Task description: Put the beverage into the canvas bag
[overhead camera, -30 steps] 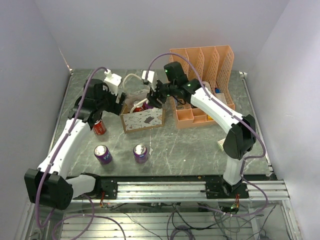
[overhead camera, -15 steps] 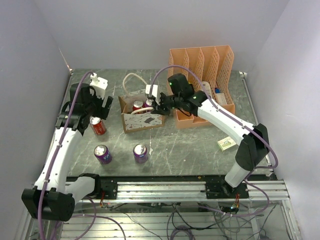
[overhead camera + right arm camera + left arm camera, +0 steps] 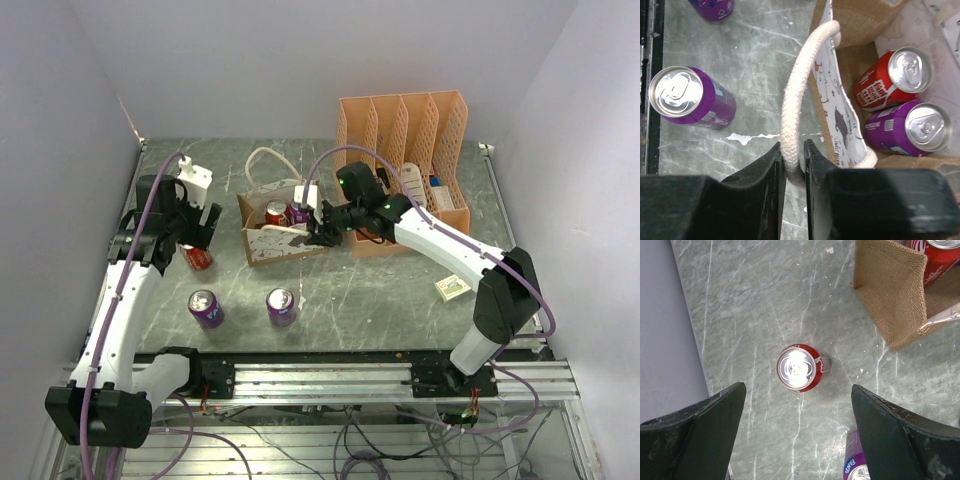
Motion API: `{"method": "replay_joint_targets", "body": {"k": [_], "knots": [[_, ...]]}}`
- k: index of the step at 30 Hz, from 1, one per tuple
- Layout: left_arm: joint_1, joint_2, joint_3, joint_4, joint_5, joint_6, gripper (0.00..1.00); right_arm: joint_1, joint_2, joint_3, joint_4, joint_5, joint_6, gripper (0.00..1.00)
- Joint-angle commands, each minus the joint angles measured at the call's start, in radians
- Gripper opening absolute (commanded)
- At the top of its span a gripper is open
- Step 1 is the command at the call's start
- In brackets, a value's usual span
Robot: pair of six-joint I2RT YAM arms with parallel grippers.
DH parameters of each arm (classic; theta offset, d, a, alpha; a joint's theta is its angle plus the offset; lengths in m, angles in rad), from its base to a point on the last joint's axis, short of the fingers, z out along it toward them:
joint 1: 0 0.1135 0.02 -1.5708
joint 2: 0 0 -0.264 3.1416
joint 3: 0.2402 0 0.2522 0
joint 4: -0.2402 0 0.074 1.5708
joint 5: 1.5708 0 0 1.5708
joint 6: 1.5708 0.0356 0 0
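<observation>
Cream rope handle of the canvas bag is pinched tight in the right gripper, seemingly to keep the mouth open; a cola can and a purple can sit inside. The left gripper hangs spread wide over the upright red beverage can on the table beside the bag, probably lining up a grasp.

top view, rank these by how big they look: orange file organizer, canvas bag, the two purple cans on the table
1. orange file organizer
2. canvas bag
3. left purple can and right purple can, tied: they look the same size
</observation>
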Motion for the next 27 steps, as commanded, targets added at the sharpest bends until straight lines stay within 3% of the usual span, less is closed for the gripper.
{"method": "replay_joint_targets", "body": {"k": [1,11,27], "knots": [[0.019,-0.035,-0.021,-0.007,0.021,-0.022,0.97,0.005,-0.003,-0.032,0.012,-0.055,0.001,0.21],[0.072,-0.106,-0.085,0.022,0.046,-0.041,0.96,0.004,-0.024,-0.071,-0.005,-0.12,-0.049,0.48],[0.122,-0.131,-0.112,0.047,0.033,-0.035,0.97,0.004,-0.05,-0.092,0.007,-0.143,-0.061,0.58]]}}
